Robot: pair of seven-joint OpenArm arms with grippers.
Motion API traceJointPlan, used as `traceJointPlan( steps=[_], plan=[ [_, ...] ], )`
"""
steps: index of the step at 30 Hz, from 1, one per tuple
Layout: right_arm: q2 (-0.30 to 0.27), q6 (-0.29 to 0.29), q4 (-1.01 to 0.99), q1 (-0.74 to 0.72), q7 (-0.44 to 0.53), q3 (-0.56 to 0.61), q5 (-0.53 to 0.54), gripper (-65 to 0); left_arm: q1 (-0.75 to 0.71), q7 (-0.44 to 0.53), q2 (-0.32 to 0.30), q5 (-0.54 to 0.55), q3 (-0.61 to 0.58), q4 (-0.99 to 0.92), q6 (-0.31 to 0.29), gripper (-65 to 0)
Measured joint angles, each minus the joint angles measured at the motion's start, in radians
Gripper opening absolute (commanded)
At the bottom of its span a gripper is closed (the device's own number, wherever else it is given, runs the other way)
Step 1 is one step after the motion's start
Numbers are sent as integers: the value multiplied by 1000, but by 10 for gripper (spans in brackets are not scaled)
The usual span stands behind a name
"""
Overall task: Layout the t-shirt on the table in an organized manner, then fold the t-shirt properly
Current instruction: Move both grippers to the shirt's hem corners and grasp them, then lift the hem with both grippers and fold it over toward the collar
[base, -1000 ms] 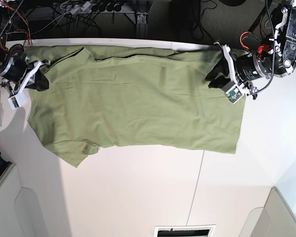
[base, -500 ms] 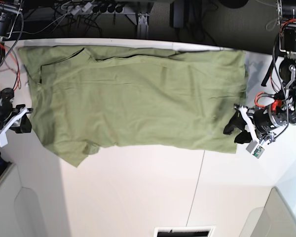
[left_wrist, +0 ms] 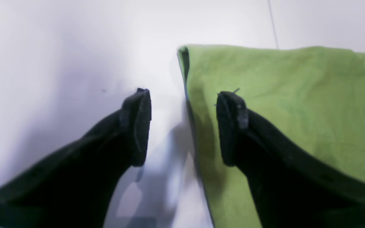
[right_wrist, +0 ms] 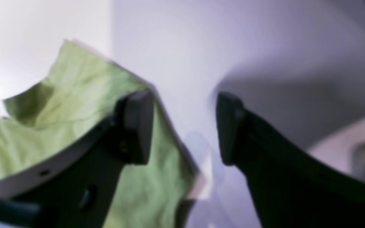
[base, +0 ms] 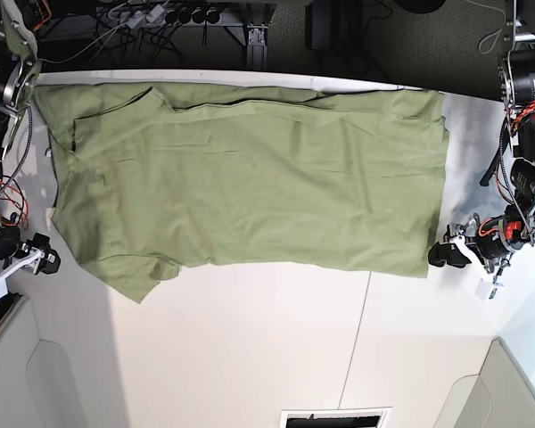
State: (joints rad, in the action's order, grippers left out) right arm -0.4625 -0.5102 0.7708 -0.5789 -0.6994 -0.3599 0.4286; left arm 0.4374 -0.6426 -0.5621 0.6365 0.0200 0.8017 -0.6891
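Now, with the t-shirt spread flat across the far half of the table, both the left gripper and right gripper gape empty astride its near corners, and should pinch each hem squarely.

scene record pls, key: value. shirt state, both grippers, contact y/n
t-shirt: spread flat on the table, long axis left-right in the base view, far edge folded over
left gripper: open, straddling the shirt's corner edge, one finger over cloth, one over bare table
right gripper: open, beside the sleeve corner, view blurred
contact: neither gripper holds the cloth
fold: not yet started
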Motion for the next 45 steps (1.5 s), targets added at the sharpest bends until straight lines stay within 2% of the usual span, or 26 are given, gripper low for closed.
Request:
traceJointPlan(
  steps=[5,13,21,23,27,30,37,41,45],
  plan=[
    [11,-12,-36,14,-3,55,-3,-335,-2,-5,31,2,0,0,0,-294],
    [36,-19,-31,15,14,197,63,-336,1,29,81,-37,2,-1,0,-295],
    [58,-26,-19,13,-38,205,95,-336,10,76,80,-119,1,-1,0,-295],
    [58,-26,-19,13,-38,205,96,-336,18,88,80,-144,1,-2,19,-295],
    [58,-29,-19,13,-40,205,97,-336,46,181,80,-235,1,-2,66,-295],
    [58,-29,-19,13,-46,205,98,-336,56,194,80,-257,1,-2,106,-295],
    [58,-30,-19,13,-46,205,99,-336,47,175,94,-257,1,-50,105,-295],
    [58,-30,-18,13,-49,205,102,-336,54,187,113,-242,5,-83,65,-295],
    [58,-32,-18,13,-49,205,102,-338,53,162,128,-175,5,-84,4,-301]
  ],
)
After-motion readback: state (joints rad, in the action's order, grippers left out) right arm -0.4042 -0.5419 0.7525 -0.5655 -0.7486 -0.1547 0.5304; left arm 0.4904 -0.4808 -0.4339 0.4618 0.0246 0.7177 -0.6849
